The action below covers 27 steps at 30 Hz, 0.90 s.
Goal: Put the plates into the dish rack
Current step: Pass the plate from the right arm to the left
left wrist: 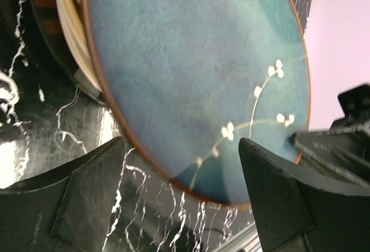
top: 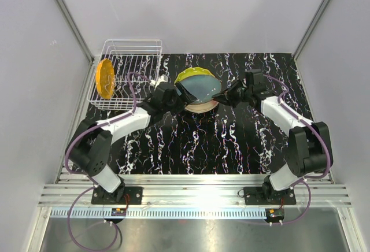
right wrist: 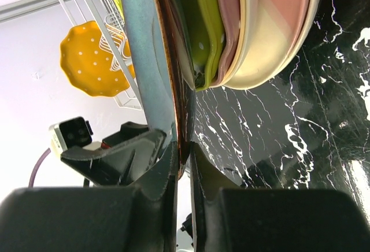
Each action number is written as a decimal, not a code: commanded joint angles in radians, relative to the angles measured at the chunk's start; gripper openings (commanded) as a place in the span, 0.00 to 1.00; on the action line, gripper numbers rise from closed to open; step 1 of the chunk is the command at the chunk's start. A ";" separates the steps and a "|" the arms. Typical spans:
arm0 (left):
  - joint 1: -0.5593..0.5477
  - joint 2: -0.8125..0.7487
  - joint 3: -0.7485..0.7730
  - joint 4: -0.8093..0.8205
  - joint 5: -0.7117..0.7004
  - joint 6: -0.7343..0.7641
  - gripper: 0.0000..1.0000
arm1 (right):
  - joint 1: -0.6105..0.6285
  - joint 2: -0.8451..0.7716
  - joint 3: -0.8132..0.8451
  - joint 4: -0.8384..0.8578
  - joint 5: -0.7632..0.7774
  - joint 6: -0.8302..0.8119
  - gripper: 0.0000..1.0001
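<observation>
A blue plate (top: pixel 201 87) with a brown rim is tilted up on edge over a stack of plates (top: pixel 199 106) at the middle back of the table. My right gripper (top: pixel 222 97) is shut on the blue plate's rim (right wrist: pixel 180 119), one finger on each face. My left gripper (top: pixel 179 93) is open at the plate's other side, and the plate's face (left wrist: pixel 196 78) fills its view between the two fingers (left wrist: pixel 87 194). The white wire dish rack (top: pixel 132 52) stands at the back left with an orange plate (top: pixel 105 78) upright in it.
The stack holds a green plate (right wrist: pixel 199 26), a pink one (right wrist: pixel 228 21) and a cream one (right wrist: pixel 266 38). The orange plate (right wrist: pixel 92 58) and rack wires (right wrist: pixel 110 9) show behind. Grey walls enclose the table, and the black marbled surface (top: pixel 231 142) lies in front.
</observation>
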 commanded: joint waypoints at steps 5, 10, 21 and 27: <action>-0.012 0.022 0.077 0.049 -0.085 -0.049 0.64 | 0.003 -0.107 -0.040 0.168 -0.094 0.041 0.00; -0.010 0.004 0.060 0.046 -0.112 -0.049 0.55 | 0.003 -0.119 -0.080 0.191 -0.122 0.046 0.00; -0.010 0.004 0.131 0.005 -0.146 -0.008 0.25 | 0.004 -0.117 -0.110 0.171 -0.123 -0.070 0.00; -0.009 0.014 0.235 -0.029 -0.177 0.003 0.12 | 0.004 -0.007 -0.067 0.165 -0.145 -0.146 0.11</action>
